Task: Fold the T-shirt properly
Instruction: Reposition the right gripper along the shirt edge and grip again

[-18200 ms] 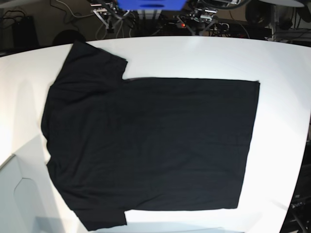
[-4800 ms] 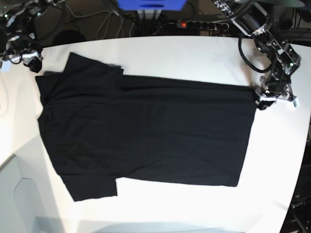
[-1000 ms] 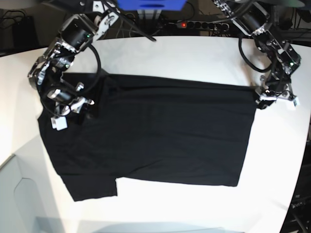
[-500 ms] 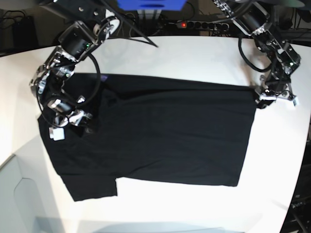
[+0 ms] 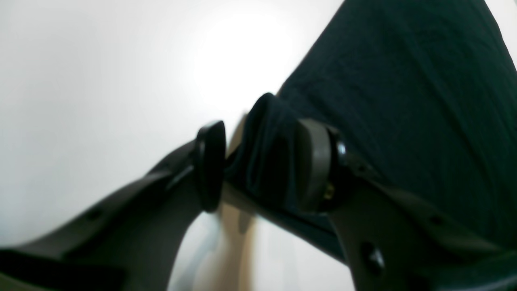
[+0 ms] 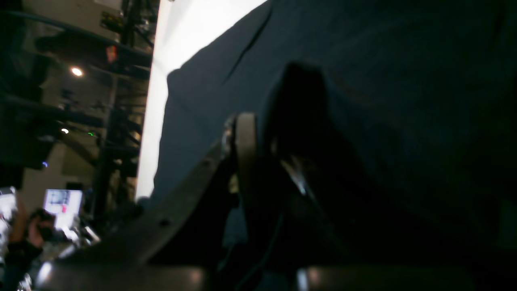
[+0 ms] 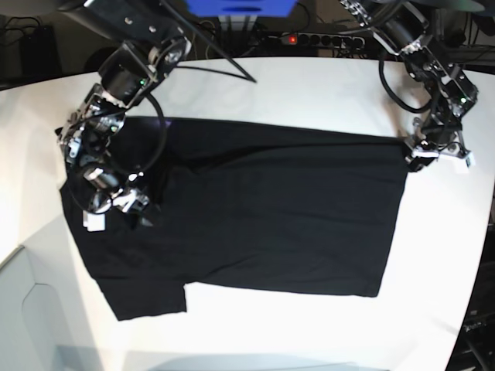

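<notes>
The T-shirt (image 7: 255, 209) lies flat and plain side up on the white table (image 7: 309, 85), its long axis running across the base view: hem toward the view's right, shoulders and sleeves toward its left. Nearest the camera is the shirt's front edge with one sleeve sticking out at the lower left — untouched, and no arm is close to it.

Further in, over the shoulder end, the right gripper (image 7: 116, 202) sits on the cloth with its jaws closed; the right wrist view is too dark to show the pinch itself, but dark fabric rises in a peak right at the fingers, so it seems to be clamped on a raised bit of the far sleeve. That sleeve looks already drawn inward onto the body of the shirt.

At the shirt's far hem corner, the left gripper (image 5: 258, 165) stands half apart with a bunched fold of the hem between its pads — not yet gripping the T-shirt's corner just at the table's bare edge.

So each arm is at one far corner region, and the body of the shirt lies toward the camera from both. My reading is that the coming move carries the far long edge nearward.

Count: one T-shirt, two grippers, one table.
</notes>
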{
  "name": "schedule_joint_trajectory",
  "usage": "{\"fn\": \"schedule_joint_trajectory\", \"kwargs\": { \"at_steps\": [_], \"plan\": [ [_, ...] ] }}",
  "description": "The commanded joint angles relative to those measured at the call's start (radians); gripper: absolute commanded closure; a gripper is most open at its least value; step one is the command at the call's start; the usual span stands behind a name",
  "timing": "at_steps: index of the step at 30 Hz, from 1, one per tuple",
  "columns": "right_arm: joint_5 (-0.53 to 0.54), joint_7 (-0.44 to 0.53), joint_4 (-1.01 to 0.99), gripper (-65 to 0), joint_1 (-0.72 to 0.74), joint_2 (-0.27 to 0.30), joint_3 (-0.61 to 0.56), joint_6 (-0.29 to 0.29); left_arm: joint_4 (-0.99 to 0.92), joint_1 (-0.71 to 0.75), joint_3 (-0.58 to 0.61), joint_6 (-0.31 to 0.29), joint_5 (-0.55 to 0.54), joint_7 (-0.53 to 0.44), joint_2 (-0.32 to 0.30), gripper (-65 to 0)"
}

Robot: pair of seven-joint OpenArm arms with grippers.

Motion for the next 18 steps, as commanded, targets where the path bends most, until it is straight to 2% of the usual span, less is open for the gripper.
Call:
{"fn": "schedule_joint_trajectory", "kwargs": {
  "at_steps": [1,10,18],
  "plan": [
    [0.030,0.016,0.003,-4.8,0.030,0.006,0.009,-0.001,0.020,-0.010,-0.002,0.001,-0.015,-0.015,-0.015,-27.0],
    [0.030,0.017,-0.063,-5.4,0.066,0.010,0.088,-0.001,0.020,-0.009,-0.002,0.001,-0.015,-0.015,-0.015,-27.0],
    [0.030,0.017,-0.063,-18.8,0.066,0.010,0.093,-0.001,0.020,-0.009,-0.002,0.001,-0.015,-0.015,-0.015,-27.0]
  ]
}}
